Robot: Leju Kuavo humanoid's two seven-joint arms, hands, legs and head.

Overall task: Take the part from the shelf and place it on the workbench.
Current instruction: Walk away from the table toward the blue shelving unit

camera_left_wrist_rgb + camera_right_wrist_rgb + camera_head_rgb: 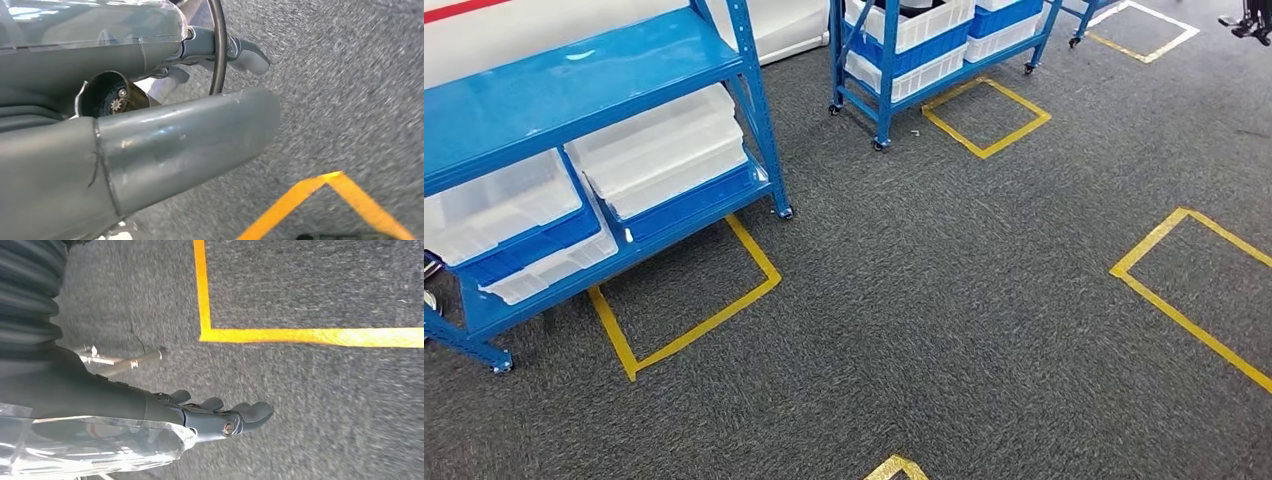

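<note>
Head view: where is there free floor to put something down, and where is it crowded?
The grey carpet is bare between the near blue shelf and the yellow tape outline at the right. The taped square beside that shelf is also free. It is crowded on the shelf's lower levels, packed with white bins, and on the far shelf.
</note>
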